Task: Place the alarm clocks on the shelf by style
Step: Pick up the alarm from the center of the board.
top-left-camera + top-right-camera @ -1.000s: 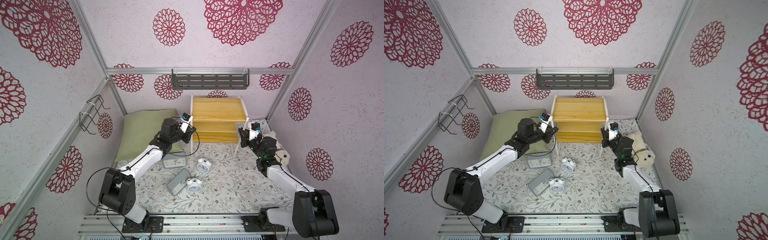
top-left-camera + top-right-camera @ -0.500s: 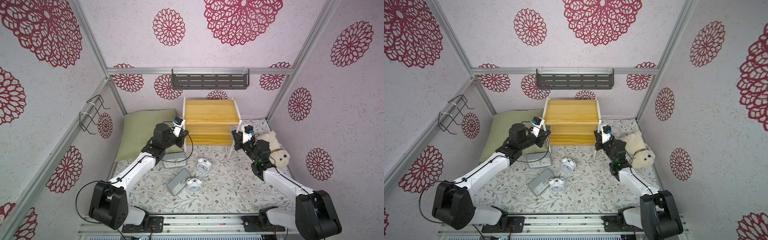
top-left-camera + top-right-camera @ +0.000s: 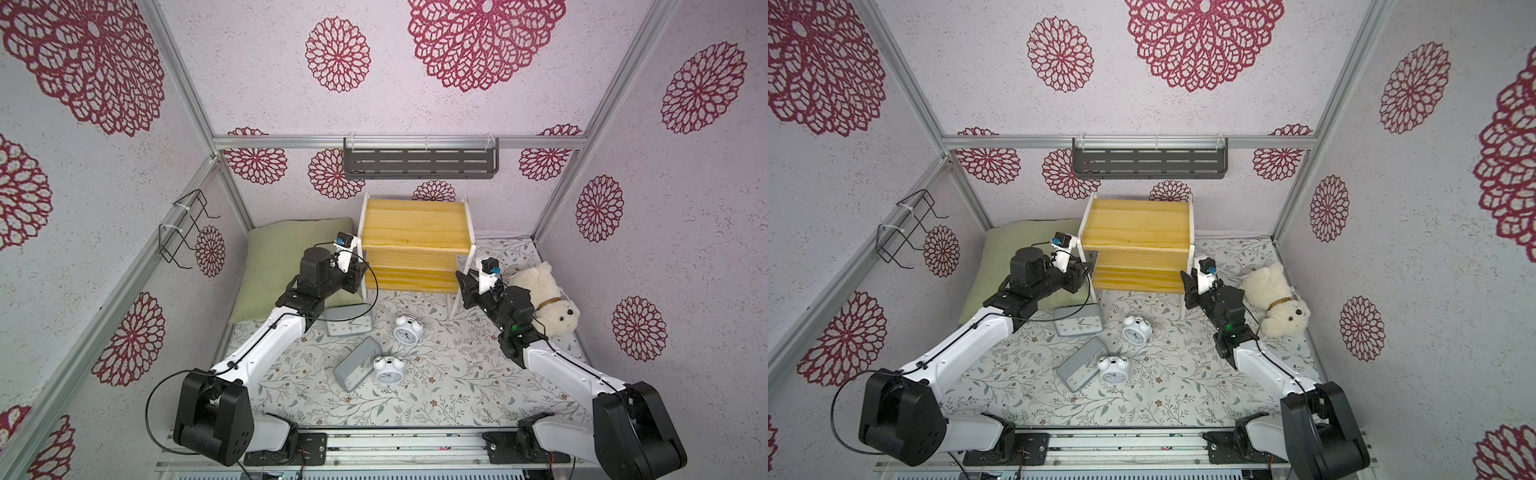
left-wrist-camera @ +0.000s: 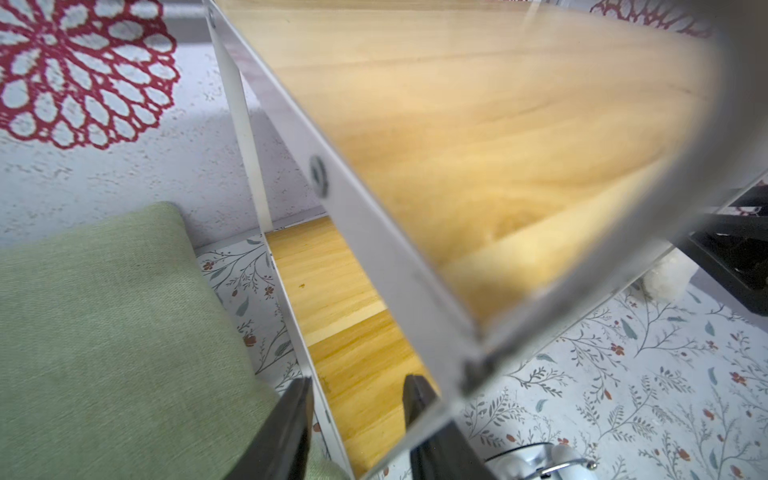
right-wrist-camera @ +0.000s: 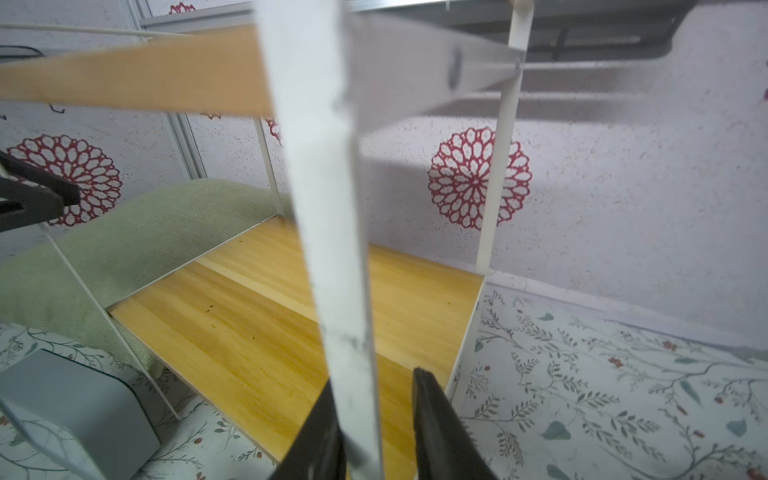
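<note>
The shelf [image 3: 415,226] [image 3: 1138,226], yellow boards in a thin white frame, stands at the back wall. My left gripper [image 3: 360,272] [image 4: 361,386] is open around its left front leg, with gaps on both sides. My right gripper [image 3: 461,282] [image 5: 376,386] is open around the right front leg, which rests against one finger. Four alarm clocks lie on the floral cloth in front in both top views: a grey rectangular clock [image 3: 348,322] [image 5: 75,407], a second rectangular one [image 3: 356,365], a round twin-bell clock [image 3: 408,329] and another round one [image 3: 388,370].
A green pillow [image 3: 291,262] lies left of the shelf, partly hidden by my left arm. A white plush dog [image 3: 544,299] sits right of my right arm. A dark slotted rack [image 3: 419,160] hangs on the back wall and a black wire basket [image 3: 183,228] on the left wall.
The shelf has shifted leftward with both grippers on its front legs. Both grippers, shut on the legs before, now stand with their fingers parted.
</note>
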Available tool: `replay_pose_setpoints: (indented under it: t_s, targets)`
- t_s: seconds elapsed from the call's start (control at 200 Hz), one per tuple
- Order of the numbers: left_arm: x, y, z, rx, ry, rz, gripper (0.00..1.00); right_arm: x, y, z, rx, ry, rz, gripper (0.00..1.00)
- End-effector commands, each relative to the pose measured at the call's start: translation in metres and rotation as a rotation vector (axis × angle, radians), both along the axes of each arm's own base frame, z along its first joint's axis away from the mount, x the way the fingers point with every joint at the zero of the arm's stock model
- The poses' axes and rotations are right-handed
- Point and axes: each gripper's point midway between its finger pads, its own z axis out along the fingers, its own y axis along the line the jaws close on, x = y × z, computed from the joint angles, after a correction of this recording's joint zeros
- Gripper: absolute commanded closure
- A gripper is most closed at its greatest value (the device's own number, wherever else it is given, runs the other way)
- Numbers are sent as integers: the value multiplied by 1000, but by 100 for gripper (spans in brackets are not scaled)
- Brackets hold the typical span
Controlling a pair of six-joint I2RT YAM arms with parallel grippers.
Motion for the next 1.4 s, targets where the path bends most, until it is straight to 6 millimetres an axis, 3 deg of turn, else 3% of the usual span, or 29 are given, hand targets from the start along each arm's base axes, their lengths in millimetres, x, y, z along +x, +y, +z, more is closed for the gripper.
replay_pose_setpoints:
  t_s: [0.0,0.766,1.116,1.186,1.396]
  targets:
    - [-5,10,-5,11,29,25,50,0,-10,17,12,-43,-52,65]
    - [-35,-19,2,-47,31,-193,56,5,-32,24,-25,-55,-182,59]
    - [-39,-13,2,-23,34,-171,54,6,-36,28,-39,-51,-208,51]
    - [-40,-7,3,-2,35,-146,50,5,-37,31,-40,-57,-206,43]
    - [-52,23,1,110,28,-27,25,-5,-41,41,-43,-75,-209,22]
